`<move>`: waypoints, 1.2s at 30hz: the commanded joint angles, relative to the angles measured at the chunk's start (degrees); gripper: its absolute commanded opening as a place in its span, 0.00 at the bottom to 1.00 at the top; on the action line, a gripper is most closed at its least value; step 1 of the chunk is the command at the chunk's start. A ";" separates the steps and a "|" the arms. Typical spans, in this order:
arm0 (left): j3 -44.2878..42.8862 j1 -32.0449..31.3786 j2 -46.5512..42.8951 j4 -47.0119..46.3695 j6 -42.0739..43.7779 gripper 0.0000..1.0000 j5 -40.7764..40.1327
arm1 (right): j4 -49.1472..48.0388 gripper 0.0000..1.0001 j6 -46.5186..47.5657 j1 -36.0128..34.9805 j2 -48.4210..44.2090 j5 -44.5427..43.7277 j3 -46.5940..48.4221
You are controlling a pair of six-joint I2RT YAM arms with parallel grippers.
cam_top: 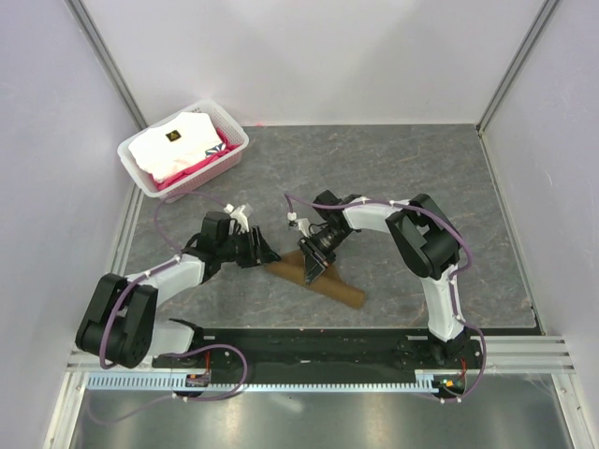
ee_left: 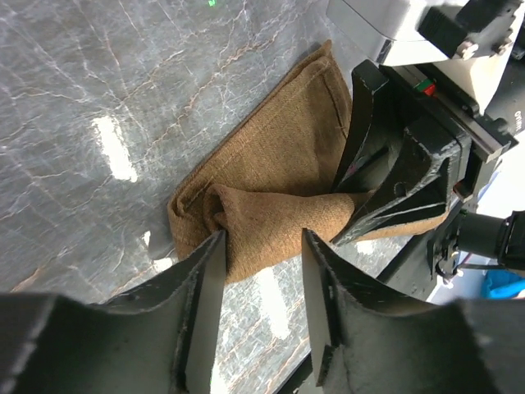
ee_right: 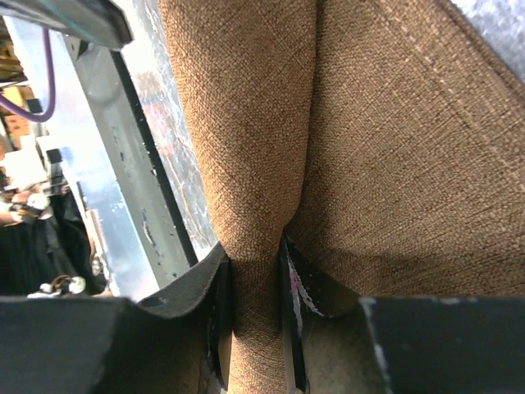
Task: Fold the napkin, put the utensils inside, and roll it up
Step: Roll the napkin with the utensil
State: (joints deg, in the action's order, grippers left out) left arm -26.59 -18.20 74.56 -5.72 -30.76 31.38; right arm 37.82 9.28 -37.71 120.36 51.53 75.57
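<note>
- From the top: shows the napkin as a narrow brown strip lying slantwise on the bench, near the front edge and between the two arms.
- Shows also a white basket at the far left corner, holding white and pink cloths, well apart from the napkin.
- Places the left gripper at the strip's left end and the right gripper on top of it. Cannot tell from here how far either pair of jaws stands.
- From the left wrist: reveals the napkin folded flat, with a bunched ridge across its near end.
- Shows the left gripper with jaws parted, straddling that ridge, tips just beside the cloth and not squeezing it.
- Catches the right gripper pinching the same ridge farther along.
- From the right wrist: gives only a close look at the right gripper, jaws narrow and clamped on a raised pleat of the napkin, with cloth filling most of the view.
</note>
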 commanded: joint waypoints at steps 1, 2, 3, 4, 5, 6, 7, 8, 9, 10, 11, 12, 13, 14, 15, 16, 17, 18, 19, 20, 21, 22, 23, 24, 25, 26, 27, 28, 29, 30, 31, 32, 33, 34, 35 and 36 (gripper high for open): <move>0.48 -0.52 2.60 -4.39 -1.23 0.42 2.11 | 1.64 0.34 3.03 0.18 3.13 -1.87 0.72; 0.57 -0.70 3.04 -4.74 -1.23 0.40 2.11 | 1.73 0.34 3.11 0.18 3.31 -1.78 0.72; 0.57 -0.70 3.30 -4.92 -1.23 0.37 1.76 | 1.81 0.34 3.20 0.18 3.48 -1.61 0.81; 0.57 -0.61 3.57 -4.92 -1.23 0.31 1.76 | 1.82 0.34 3.20 0.27 3.48 -1.69 0.81; 0.49 -0.61 4.18 -4.92 -1.23 0.29 1.67 | 1.82 0.34 3.20 0.27 3.40 -1.69 0.89; 0.40 -0.70 4.45 -4.92 -1.23 0.28 1.58 | 1.82 0.34 3.20 0.27 3.39 -1.69 0.98; 0.31 -0.70 4.88 -4.83 -1.23 0.24 1.58 | 1.82 0.34 3.12 0.27 3.22 -1.78 1.07; 0.22 -0.70 5.50 -4.74 -1.23 0.21 1.50 | 1.82 0.34 2.94 0.27 2.96 -1.87 1.24; 0.05 -0.61 5.94 -4.31 -1.32 0.15 1.15 | 1.82 0.35 2.76 0.27 2.78 -2.13 1.33; -0.13 -0.61 6.29 -3.96 -1.40 0.11 0.80 | 1.82 0.36 2.50 0.36 2.43 -2.57 1.42; -0.39 -0.70 7.08 -3.60 -1.40 0.08 0.62 | 1.82 0.38 2.06 0.27 1.64 -3.62 1.68; -0.92 -0.70 7.43 -2.56 -1.40 0.04 0.18 | 1.82 0.40 1.89 0.27 1.11 -4.24 1.77; -1.18 -0.61 7.79 -2.02 -1.49 0.02 -0.26 | 1.55 0.43 1.45 0.27 0.33 -5.29 1.86; -1.53 -0.70 8.40 -1.58 -1.49 0.02 -0.78 | 0.86 0.46 0.05 0.27 -1.60 -8.78 1.86; -2.06 -0.70 8.75 -0.97 -1.49 0.02 -0.96 | 0.41 0.46 -0.74 0.27 -2.66 -10.47 1.77; -2.41 -0.61 9.10 -0.18 -1.58 0.02 -1.23 | 0.15 0.46 -1.36 0.19 -3.80 -12.48 1.77; -2.68 -0.70 9.37 0.17 -1.58 0.02 -1.40 | -0.29 0.49 -1.72 0.27 -6.07 -13.98 1.86; -3.29 -0.61 10.15 0.35 -1.67 0.02 -1.40 | -0.47 0.51 -2.24 0.27 -7.23 -16.87 1.95; -3.64 -0.70 10.51 0.88 -1.58 0.02 -1.32 | -1.08 0.53 -2.51 0.19 -8.55 -18.20 1.78; -3.91 -0.61 10.86 1.14 -1.67 0.02 -1.40 | -2.22 0.55 -2.68 0.01 -10.99 -19.44 1.08; -4.52 -0.70 11.56 1.49 -1.67 0.02 -1.40 | -3.10 0.57 -2.77 -0.16 -12.24 -21.97 0.64; -4.87 -0.70 11.92 1.76 -1.58 0.02 -1.40 | -4.15 0.59 -2.77 -0.34 -13.64 -23.21 -0.07; -5.14 -0.70 12.27 2.20 -1.58 0.02 -1.40 | -6.42 0.62 -2.77 -1.04 -16.09 -24.79 -1.81; -5.75 -0.61 12.53 2.55 -1.58 0.02 -1.32 | -7.58 0.63 -2.51 -1.48 -17.16 -25.77 -2.79; -6.02 -0.61 13.23 2.81 -1.58 0.02 -1.40 | -8.72 0.66 -2.42 -1.92 -18.30 -28.73 -3.75; -6.37 -0.61 13.41 3.60 -1.58 0.02 -1.49 | -11.17 0.68 -2.34 -3.40 -20.40 -30.59 -5.94; -6.98 -0.61 13.76 3.95 -1.49 0.02 -1.58 | -12.15 0.71 -1.73 -4.38 -21.29 -32.61 -6.92; -7.33 -0.70 14.29 4.31 -1.58 0.02 -1.49 | -13.73 0.74 -0.68 -7.00 -22.78 -38.29 -8.58; -8.03 -0.61 14.55 5.01 -1.49 0.02 -1.58 | -14.26 0.75 0.12 -8.41 -23.23 -40.87 -9.29; -8.30 -0.70 14.82 5.19 -1.41 0.02 -1.49 | -14.88 0.76 1.00 -9.82 -23.76 -46.37 -9.91; -8.56 -0.61 15.25 5.36 -1.23 0.02 -1.49 | -15.75 0.77 1.44 -12.62 -24.11 -48.60 -10.79; -9.18 -0.70 15.52 5.36 -1.05 0.02 -1.41 | -16.37 0.77 1.71 -13.87 -24.20 -50.89 -11.32; -9.44 -0.70 15.78 6.93 -0.79 0.02 -1.49 | -16.90 0.77 1.97 -14.83 -24.29 -52.83 -11.76; -9.97 -0.70 15.96 7.21 -0.70 0.02 -1.67 | -18.04 0.77 2.49 -16.41 -24.12 -55.98 -12.46; -10.15 -0.70 16.05 7.64 -0.61 0.02 -1.76 | -18.31 0.77 2.67 -17.12 -24.12 -57.23 -12.81; -10.32 -0.61 16.31 7.65 -0.79 0.02 -1.76 | -18.57 0.77 3.02 -17.74 -23.77 -58.11 -12.99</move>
State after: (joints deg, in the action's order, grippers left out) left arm -35.03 -18.72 89.32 -1.28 -32.08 31.88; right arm 23.57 9.85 -52.82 97.34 5.96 64.31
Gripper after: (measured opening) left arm 0.036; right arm 0.769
